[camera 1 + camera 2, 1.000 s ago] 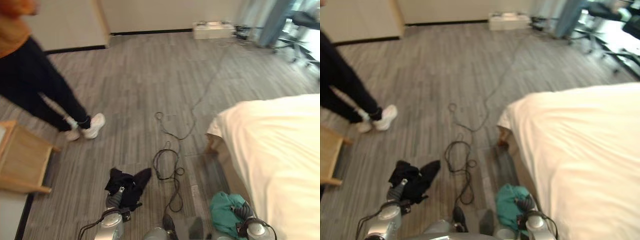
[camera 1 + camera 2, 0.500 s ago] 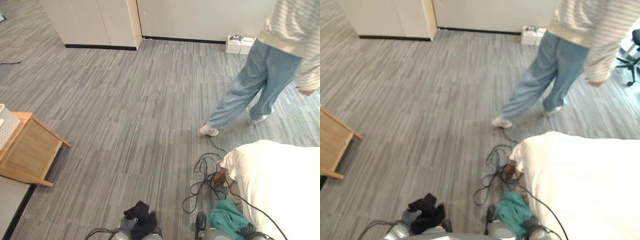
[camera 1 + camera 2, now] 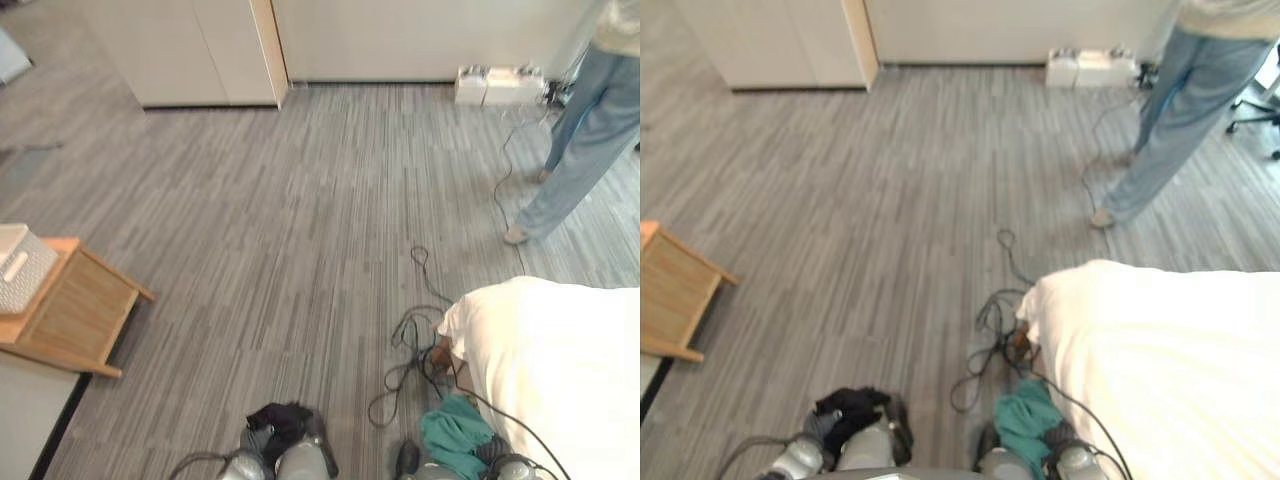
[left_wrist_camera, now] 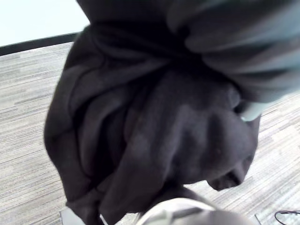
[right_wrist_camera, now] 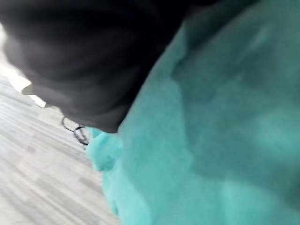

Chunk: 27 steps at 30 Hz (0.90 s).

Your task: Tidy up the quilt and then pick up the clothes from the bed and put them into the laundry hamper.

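clothes are riding bunched in both fists, left hand (image 4: pixel 234 42) clamping the black garment (image 4: pixel 154 131), right hand (image 5: pixel 84 51) clutching the teal garment (image 5: pixel 211 140), seemingly carrying them beside the bed (image 3: pixel 560 360) toward a hamper.

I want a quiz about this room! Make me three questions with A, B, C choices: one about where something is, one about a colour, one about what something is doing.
1. Where is the small wooden table?
A. By the left edge of the head view, on the floor
B. On the bed
C. Beside the person

2. What colour is the garment at the right arm?
A. Red
B. Teal
C. Yellow

3. What is the state of the black garment?
A. Spread flat on the bed
B. Bunched up at the left arm
C. Hanging on the cabinet

Answers:
1 A: the wooden table stands at the left, far from the bed and the person.
2 B: the teal garment shows green-blue.
3 B: the black garment is crumpled against the left arm.
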### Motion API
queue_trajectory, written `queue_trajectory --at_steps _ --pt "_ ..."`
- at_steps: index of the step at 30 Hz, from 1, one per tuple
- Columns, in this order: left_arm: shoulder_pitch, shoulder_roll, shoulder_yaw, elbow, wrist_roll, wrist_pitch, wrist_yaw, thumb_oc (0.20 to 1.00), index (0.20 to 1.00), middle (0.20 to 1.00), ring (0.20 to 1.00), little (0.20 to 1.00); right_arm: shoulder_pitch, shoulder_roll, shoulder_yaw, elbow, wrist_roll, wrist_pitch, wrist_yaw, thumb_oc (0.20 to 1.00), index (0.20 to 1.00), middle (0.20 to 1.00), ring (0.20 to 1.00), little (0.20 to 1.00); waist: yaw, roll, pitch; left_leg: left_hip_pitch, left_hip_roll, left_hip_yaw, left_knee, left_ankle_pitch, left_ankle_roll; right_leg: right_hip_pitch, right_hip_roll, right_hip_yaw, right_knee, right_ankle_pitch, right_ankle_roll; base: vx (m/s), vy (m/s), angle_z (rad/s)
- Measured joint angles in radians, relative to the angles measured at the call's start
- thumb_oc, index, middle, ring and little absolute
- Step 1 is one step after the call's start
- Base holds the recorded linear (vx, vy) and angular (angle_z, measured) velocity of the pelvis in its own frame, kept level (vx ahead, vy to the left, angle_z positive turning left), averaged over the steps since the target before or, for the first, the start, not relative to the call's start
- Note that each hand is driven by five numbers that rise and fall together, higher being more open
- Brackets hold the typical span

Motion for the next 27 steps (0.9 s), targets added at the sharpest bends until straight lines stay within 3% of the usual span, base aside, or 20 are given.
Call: queue_trajectory --at_steps 1,3,4,5,6,7,8,10,11,13,15,16,18,20,22,23,24,25,26,27 --pt "-0.009 0.01 0.002 -0.001 0.0 -0.005 -0.004 0.2 0.2 0.2 0.2 0.2 -0.01 0.009 -0.007 0.023 -0.002 0.008 0.002 0.2 0.2 0.2 0.2 0.2 0.005 0.008 0.007 -0.012 0.041 0.013 -0.003 0.013 -0.002 0.02 0.019 -0.006 -0.007 0.038 0.002 0.72 0.057 0.11" --pt "0.036 0.028 0.029 -0.005 -0.002 -0.002 -0.009 0.2 0.2 0.2 0.2 0.2 0.012 0.017 0.001 0.033 -0.003 0.003 0.003 0.2 0.2 0.2 0.2 0.2 0.027 -0.052 -0.004 0.008 0.041 0.003 0.108 0.005 0.004 0.044 -0.014 0.029 -0.006 0.033 0.015 0.71 0.07 -0.42" --pt "0.065 0.044 0.05 0.001 -0.002 0.009 -0.009 0.2 0.2 0.2 0.2 0.2 0.022 0.009 0.007 0.034 -0.004 -0.004 0.001 0.2 0.2 0.2 0.2 0.2 0.056 -0.092 -0.03 0.016 0.019 -0.019 0.214 -0.034 0.012 0.058 -0.049 0.052 -0.005 0.019 0.05 0.58 0.12 -0.7" --pt "0.067 0.049 0.052 0.021 -0.002 0.009 -0.009 0.2 0.2 0.2 0.2 0.2 0.025 0.003 0.008 0.04 -0.007 -0.007 0.002 0.2 0.2 0.2 0.2 0.2 0.064 -0.1 -0.032 0.02 0.006 -0.023 0.23 -0.084 0.067 0.08 -0.064 0.046 0.006 0.0 0.086 0.79 0.16 -0.53" --pt "0.055 0.052 0.051 0.035 -0.002 0.012 -0.011 0.2 0.2 0.2 0.2 0.2 0.027 0.003 0.009 0.065 -0.013 -0.003 0.002 0.2 0.2 0.2 0.2 0.2 0.066 -0.108 -0.031 0.028 -0.01 -0.024 0.243 -0.115 0.117 0.054 -0.084 0.055 0.128 -0.007 0.127 0.37 0.11 -0.04" --pt "0.055 0.053 0.039 0.022 -0.001 0.015 -0.011 0.2 0.2 0.2 0.2 0.2 0.039 0.002 0.009 0.054 -0.021 0.003 0.004 0.2 0.2 0.2 0.2 0.2 0.056 -0.109 -0.027 0.063 -0.034 -0.03 0.231 -0.115 0.137 -0.05 -0.133 0.055 0.486 -0.065 0.237 0.58 0.163 0.25" --pt "0.059 0.065 0.027 0.002 0.0 0.014 -0.012 0.2 0.2 0.2 0.2 0.2 0.052 0.005 0.009 0.04 -0.022 0.002 0.005 0.2 0.2 0.2 0.2 0.2 0.049 -0.111 -0.026 0.091 -0.069 -0.02 0.208 -0.062 0.223 -0.169 -0.202 0.07 0.796 -0.076 0.257 0.57 0.13 0.51" --pt "0.013 0.078 -0.028 -0.008 -0.001 0.016 -0.009 0.2 0.2 0.2 0.2 0.2 0.042 0.001 0.006 0.033 -0.024 0.004 0.005 0.2 0.2 0.2 0.2 0.2 0.04 -0.102 -0.016 0.147 -0.136 -0.123 0.138 -0.108 0.231 -0.311 -0.224 0.136 1.004 -0.026 0.286 0.73 -0.058 0.73" --pt "-0.001 0.079 -0.037 -0.009 -0.001 0.016 -0.008 0.2 0.2 0.2 0.2 0.2 0.029 -0.003 0.008 0.024 -0.024 0.001 0.004 0.2 0.2 0.2 0.2 0.2 0.017 -0.081 -0.004 0.152 -0.139 -0.143 0.109 -0.094 0.247 -0.345 -0.207 0.13 1.001 -0.033 0.273 0.59 -0.219 1.2" --pt "-0.061 0.061 -0.038 -0.033 0.0 0.015 -0.005 0.2 0.2 0.2 0.2 0.2 0.007 -0.032 0.02 -0.046 -0.024 -0.001 0.003 0.2 0.2 0.2 0.2 0.2 -0.027 -0.018 0.038 0.173 -0.143 -0.27 0.063 -0.075 0.219 -0.367 -0.114 0.091 0.689 -0.083 0.209 0.68 -0.286 1.57" --pt "-0.077 0.055 -0.016 -0.052 0.002 0.008 0.0 0.2 0.2 0.2 0.2 0.2 0.008 -0.039 0.018 -0.059 -0.023 -0.004 0.001 0.2 0.2 0.2 0.2 0.2 -0.051 -0.014 0.053 0.219 -0.189 -0.355 0.015 -0.09 0.196 -0.349 -0.101 0.122 0.336 -0.068 0.208 0.65 -0.292 1.41" --pt "-0.083 0.051 -0.011 -0.049 0.003 0.007 0.003 0.2 0.2 0.2 0.2 0.2 0.017 -0.039 0.018 -0.065 -0.022 -0.005 -0.002 0.2 0.2 0.2 0.2 0.2 -0.066 -0.019 0.052 0.217 -0.192 -0.364 0.02 -0.104 0.216 -0.321 -0.099 0.138 0.195 -0.047 0.215 0.49 -0.215 1.27" --pt "-0.082 0.033 -0.002 -0.07 0.004 0.007 0.013 0.2 0.2 0.2 0.2 0.2 0.029 -0.037 0.009 -0.065 -0.021 -0.014 -0.01 0.2 0.2 0.2 0.2 0.2 -0.086 -0.051 0.063 0.237 -0.234 -0.461 0.036 -0.132 0.212 -0.367 -0.175 0.33 0.001 0.032 0.261 0.86 -0.405 1.75" --pt "-0.054 0.038 -0.013 -0.032 0.012 0.003 0.016 0.2 0.2 0.2 0.2 0.2 0.009 -0.019 -0.007 -0.036 -0.021 0.001 -0.009 0.2 0.2 0.2 0.2 0.2 -0.084 -0.049 0.068 0.29 -0.209 -0.472 0.009 -0.153 0.184 -0.379 -0.179 0.332 0.005 0.092 0.267 0.73 -0.424 0.94" --pt "0.026 0.047 -0.02 0.007 0.018 0.012 0.015 0.2 0.2 0.2 0.2 0.2 0.044 0.006 -0.011 -0.026 -0.023 0.004 -0.001 0.2 0.2 0.2 0.2 0.2 -0.103 -0.066 0.048 0.391 -0.119 -0.535 0.032 -0.234 0.164 -0.298 -0.141 0.312 0.18 0.087 0.245 0.67 -0.705 1.16" --pt "0.07 0.048 0.008 0.005 0.011 0.006 0.015 0.2 0.2 0.2 0.2 0.2 0.044 0.01 -0.019 -0.001 -0.023 0.0 0.004 0.2 0.2 0.2 0.2 0.2 -0.092 -0.043 0.034 0.355 -0.056 -0.543 0.195 -0.232 0.085 -0.271 -0.097 0.238 0.242 0.142 0.218 0.62 -0.834 1.53" --pt "0.045 0.053 -0.008 0.009 0.008 -0.003 0.015 0.2 0.2 0.2 0.2 0.2 0.052 0.018 -0.056 -0.007 -0.022 0.002 0.012 0.2 0.2 0.2 0.2 0.2 -0.108 -0.075 0.048 0.207 -0.026 -0.498 0.484 -0.259 0.088 -0.268 -0.109 0.199 0.259 0.135 0.158 0.2 -0.399 1.02" --pt "0.049 0.046 -0.008 0.018 -0.001 0.001 0.015 0.2 0.2 0.2 0.2 0.2 0.024 0.004 -0.049 0.013 -0.023 0.004 0.018 0.2 0.2 0.2 0.2 0.2 -0.085 -0.073 0.041 0.112 -0.011 -0.495 0.637 -0.266 0.109 -0.239 -0.082 0.188 0.242 0.124 0.118 0.32 -0.474 0.18" --pt "0.082 0.039 0.017 0.005 -0.002 0.001 0.014 0.2 0.2 0.2 0.2 0.2 0.016 -0.025 -0.042 -0.03 -0.021 0.001 0.021 0.2 0.2 0.2 0.2 0.2 -0.054 -0.069 0.039 0.014 0.01 -0.52 0.806 -0.111 0.162 -0.203 -0.031 0.176 0.211 0.109 0.078 0.23 -0.245 -0.35" --pt "0.08 0.04 0.011 0.01 -0.006 0.003 0.013 0.2 0.2 0.2 0.2 0.2 -0.005 -0.037 -0.037 -0.037 -0.021 -0.008 0.022 0.2 0.2 0.2 0.2 0.2 -0.039 -0.076 0.047 -0.039 0.036 -0.522 0.916 -0.062 0.144 -0.166 -0.015 0.164 0.179 0.116 0.042 0.45 -0.197 -0.31"
